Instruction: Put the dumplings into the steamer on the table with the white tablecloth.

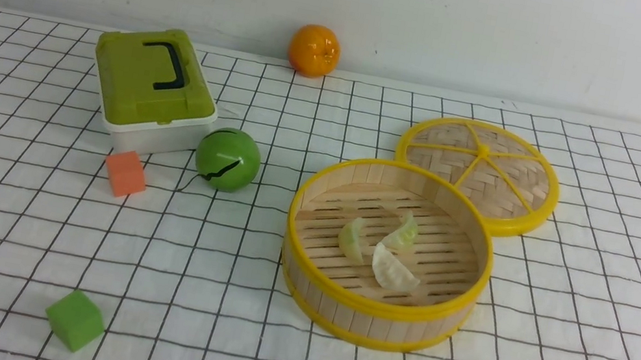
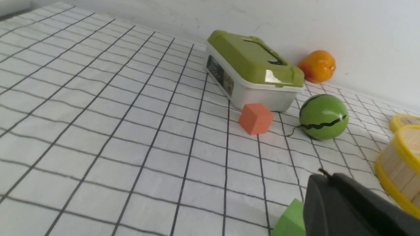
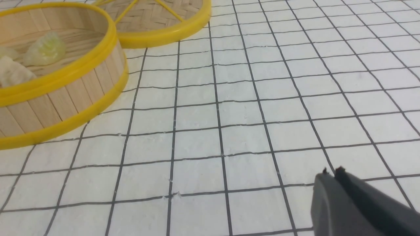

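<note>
Three pale dumplings (image 1: 387,251) lie together on the slatted floor of the round bamboo steamer (image 1: 374,321), which stands right of centre on the white tablecloth (image 1: 567,316). All three show over its yellow rim (image 3: 65,75) in the right wrist view. My left gripper (image 2: 326,175) is shut and empty above the cloth, beside the green cube and left of the steamer wall (image 2: 398,170). My right gripper (image 3: 331,172) is just starting to open, empty, over bare cloth, well right of the steamer. Neither arm shows in the front view.
The woven lid (image 1: 480,172) lies flat behind the steamer. A green-lidded box (image 1: 152,87), a toy watermelon (image 1: 228,159), an orange cube (image 1: 126,173) and a green cube (image 1: 75,319) sit on the left. An orange (image 1: 314,50) rests against the back wall.
</note>
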Controlling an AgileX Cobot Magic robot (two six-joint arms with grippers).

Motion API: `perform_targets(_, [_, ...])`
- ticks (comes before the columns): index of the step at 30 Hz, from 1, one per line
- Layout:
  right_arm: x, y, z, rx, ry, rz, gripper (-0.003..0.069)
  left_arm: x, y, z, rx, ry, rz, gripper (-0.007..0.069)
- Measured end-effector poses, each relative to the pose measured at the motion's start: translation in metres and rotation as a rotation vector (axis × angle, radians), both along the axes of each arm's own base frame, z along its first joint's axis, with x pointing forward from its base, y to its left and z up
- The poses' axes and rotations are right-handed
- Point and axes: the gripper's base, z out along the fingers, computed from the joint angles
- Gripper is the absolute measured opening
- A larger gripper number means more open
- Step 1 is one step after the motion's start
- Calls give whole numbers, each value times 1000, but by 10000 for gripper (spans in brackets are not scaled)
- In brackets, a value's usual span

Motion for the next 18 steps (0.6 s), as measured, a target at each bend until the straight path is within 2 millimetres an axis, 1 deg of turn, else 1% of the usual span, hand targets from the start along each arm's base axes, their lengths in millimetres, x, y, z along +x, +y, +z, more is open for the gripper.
perform_targets(9, [0, 0, 0, -1, 0, 0, 20, -3, 1, -15, 2, 173, 15, -13])
perform_targets(18, [0, 0, 0, -1, 0, 0, 30, -3, 0, -16, 20, 182, 8, -13])
